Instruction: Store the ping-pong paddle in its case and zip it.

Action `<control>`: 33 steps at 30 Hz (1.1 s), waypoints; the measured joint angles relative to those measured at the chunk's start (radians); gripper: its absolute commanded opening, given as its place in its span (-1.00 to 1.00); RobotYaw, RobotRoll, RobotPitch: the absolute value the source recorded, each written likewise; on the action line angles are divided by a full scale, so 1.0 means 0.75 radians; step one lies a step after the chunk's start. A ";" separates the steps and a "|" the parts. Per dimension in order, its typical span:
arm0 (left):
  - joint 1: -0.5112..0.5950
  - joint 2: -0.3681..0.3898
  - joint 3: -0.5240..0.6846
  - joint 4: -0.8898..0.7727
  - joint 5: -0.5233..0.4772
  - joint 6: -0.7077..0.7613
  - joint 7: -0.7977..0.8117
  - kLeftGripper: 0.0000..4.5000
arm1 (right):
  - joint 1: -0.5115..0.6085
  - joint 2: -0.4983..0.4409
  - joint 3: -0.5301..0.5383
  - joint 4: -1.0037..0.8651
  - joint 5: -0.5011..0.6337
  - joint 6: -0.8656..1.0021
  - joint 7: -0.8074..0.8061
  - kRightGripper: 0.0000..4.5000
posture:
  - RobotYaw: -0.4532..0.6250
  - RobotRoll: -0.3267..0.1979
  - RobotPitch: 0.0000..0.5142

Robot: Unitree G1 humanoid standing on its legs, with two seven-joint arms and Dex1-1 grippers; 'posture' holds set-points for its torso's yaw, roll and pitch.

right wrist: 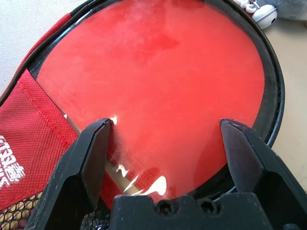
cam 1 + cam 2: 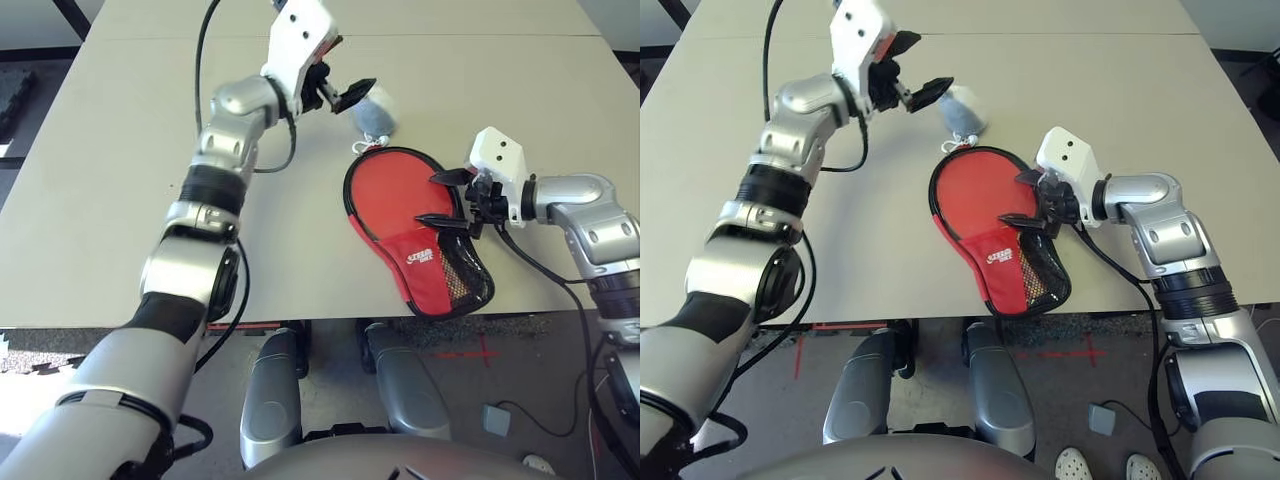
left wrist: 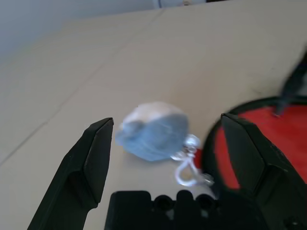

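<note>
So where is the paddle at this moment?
The paddle lies inside the open case near the table's front edge, on the robot's right side, with the open right gripper at its right rim.

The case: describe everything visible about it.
The case is a paddle-shaped red fabric pouch with black piping, a white logo and a mesh pocket. It lies flat and open near the table's front edge, narrow end toward the robot, with the ping-pong paddle inside it. The open right gripper hovers at its right side.
</note>
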 measured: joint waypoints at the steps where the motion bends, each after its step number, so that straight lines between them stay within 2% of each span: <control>1: 0.057 0.021 -0.016 -0.097 -0.008 0.057 -0.014 0.99 | -0.003 0.003 0.000 0.008 0.000 -0.002 0.000 1.00 | -0.22 0.25 0.18; 6: 0.229 0.047 -0.060 -0.397 -0.042 0.251 -0.024 0.99 | -0.017 0.004 0.002 0.041 -0.001 -0.011 0.001 1.00 | -0.20 0.25 0.16; 9: 0.320 0.008 -0.130 -0.468 -0.040 0.305 0.010 0.99 | -0.032 0.004 0.002 0.060 -0.001 -0.012 0.007 1.00 | -0.20 0.25 0.15; 17: 0.353 -0.091 -0.213 -0.454 -0.026 0.319 0.113 0.99 | -0.042 0.004 0.006 0.071 -0.002 -0.012 0.011 1.00 | -0.22 0.25 0.12; 23: 0.381 -0.108 -0.287 -0.355 0.016 0.302 0.143 0.99 | -0.057 0.005 -0.007 0.081 0.014 0.012 0.021 1.00 | -0.24 0.25 0.12; 33: 0.428 -0.113 -0.327 -0.363 0.022 0.262 0.141 0.99 | -0.291 0.016 -0.087 0.345 0.097 0.084 0.028 1.00 | -0.24 0.25 0.13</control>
